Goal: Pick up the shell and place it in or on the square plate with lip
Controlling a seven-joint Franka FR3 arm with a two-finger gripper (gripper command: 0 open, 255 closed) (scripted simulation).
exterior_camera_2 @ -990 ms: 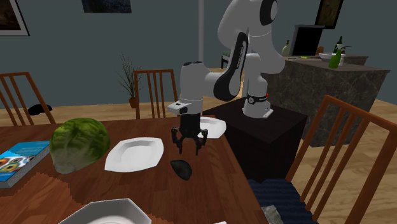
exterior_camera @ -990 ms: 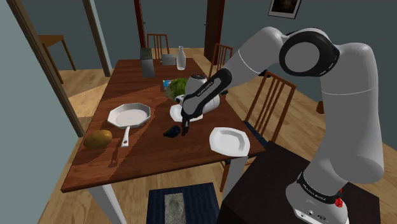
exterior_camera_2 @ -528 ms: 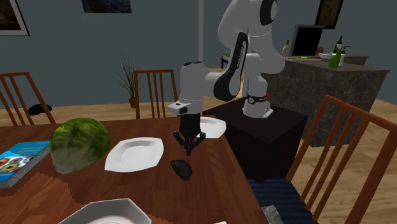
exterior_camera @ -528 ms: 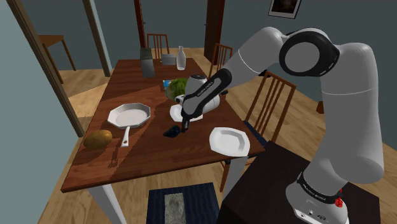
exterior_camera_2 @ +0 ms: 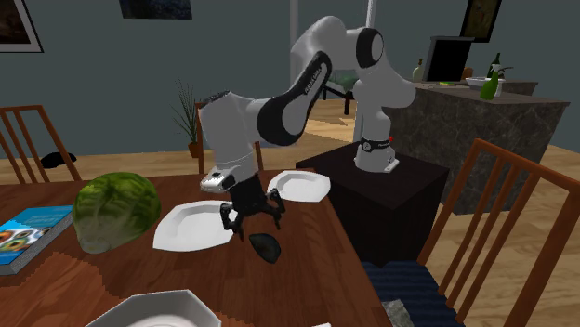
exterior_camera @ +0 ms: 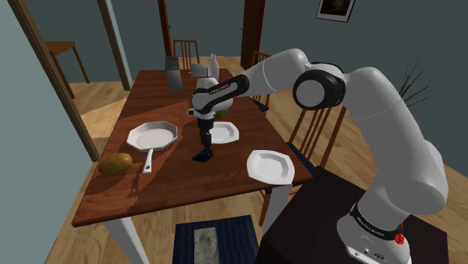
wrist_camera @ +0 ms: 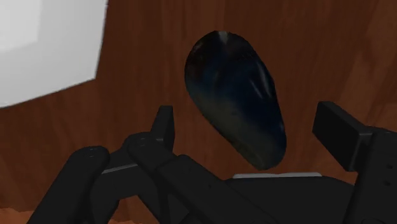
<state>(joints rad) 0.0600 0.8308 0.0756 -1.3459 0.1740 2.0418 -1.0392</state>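
Both end effector (wrist_camera: 251,127) fingers (wrist_camera: 164,124) stand apart, flanking the dark shell (wrist_camera: 235,95) near a white plate (wrist_camera: 44,44).

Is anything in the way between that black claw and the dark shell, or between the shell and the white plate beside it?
Nothing visible. The open black gripper hangs over the dark blue-black shell, a finger on either side. The white square lipped plate lies close by, only bare brown table between.
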